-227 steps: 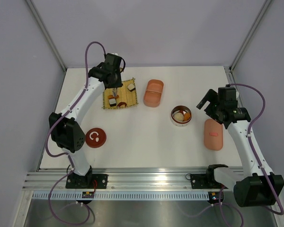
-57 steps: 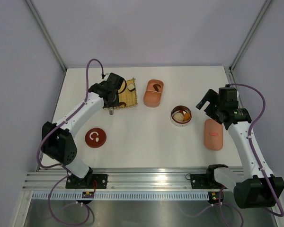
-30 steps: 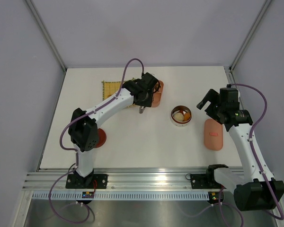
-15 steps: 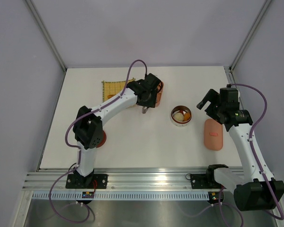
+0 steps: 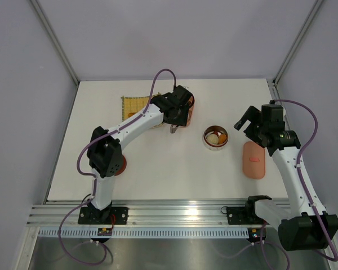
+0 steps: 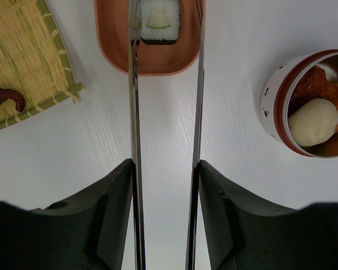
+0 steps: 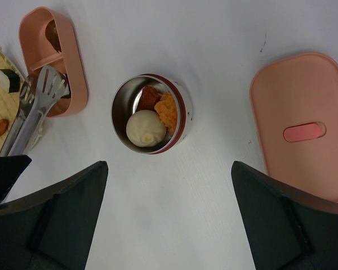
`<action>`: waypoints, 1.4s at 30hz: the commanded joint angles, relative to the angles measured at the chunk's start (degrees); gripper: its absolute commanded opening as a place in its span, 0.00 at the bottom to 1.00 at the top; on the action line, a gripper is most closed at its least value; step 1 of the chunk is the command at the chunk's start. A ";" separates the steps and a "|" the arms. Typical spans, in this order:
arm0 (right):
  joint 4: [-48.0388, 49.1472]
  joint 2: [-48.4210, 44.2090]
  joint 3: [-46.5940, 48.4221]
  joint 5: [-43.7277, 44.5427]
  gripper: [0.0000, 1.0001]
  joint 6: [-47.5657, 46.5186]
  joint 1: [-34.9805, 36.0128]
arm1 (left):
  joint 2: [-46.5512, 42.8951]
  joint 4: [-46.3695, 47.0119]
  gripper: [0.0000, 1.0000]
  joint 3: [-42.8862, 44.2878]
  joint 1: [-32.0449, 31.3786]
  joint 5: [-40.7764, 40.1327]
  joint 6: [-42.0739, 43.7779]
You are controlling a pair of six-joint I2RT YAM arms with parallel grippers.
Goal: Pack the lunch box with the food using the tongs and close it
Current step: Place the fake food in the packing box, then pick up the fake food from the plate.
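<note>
My left gripper [image 6: 164, 169] grips the tongs [image 6: 134, 112] by both arms. Ahead, the parted tips straddle a sushi piece [image 6: 160, 19] lying in the lunch box [image 6: 152, 64]. The bowl [image 6: 272, 107] sits ahead-right, the mat [image 6: 22, 62] ahead-left. My right gripper [image 7: 169, 169] stands wide open, holding nothing. The lid [image 7: 304, 101] lies ahead-right on the desk [image 7: 214, 225].

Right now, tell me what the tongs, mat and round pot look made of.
Tongs: polished metal, mirror-like reflections. Mat: woven bamboo or straw, probably, pale strips bound in rows. Round pot: shiny steel-looking inside, white outer wall, possibly coated.
</note>
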 commanded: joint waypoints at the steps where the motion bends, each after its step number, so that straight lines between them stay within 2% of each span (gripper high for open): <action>1: 0.12 -0.11 0.70 -0.11 0.99 -1.17 -0.28 | -3.25 1.19 0.50 3.00 -0.43 -1.74 1.08; 8: 0.21 -0.02 0.61 -0.20 0.99 -1.17 -0.28 | -10.01 0.31 0.38 -0.94 -0.52 -8.33 0.47; 16: 0.38 -0.11 0.78 -0.55 1.00 -1.26 -0.28 | -21.34 -1.18 0.40 -12.89 2.20 -14.14 -2.26; 23: 0.56 -0.46 0.08 -1.07 1.00 -1.35 -0.28 | -27.14 -3.56 0.45 -22.29 6.94 -7.81 0.28; 32: 0.82 -0.55 -0.01 -1.87 1.00 -1.00 -0.28 | -28.39 -2.77 0.46 -26.70 9.32 -6.32 1.61; 42: 0.56 -0.64 -0.18 -1.69 0.99 -0.83 -0.28 | -27.16 -2.06 0.47 -29.42 9.41 -12.29 1.25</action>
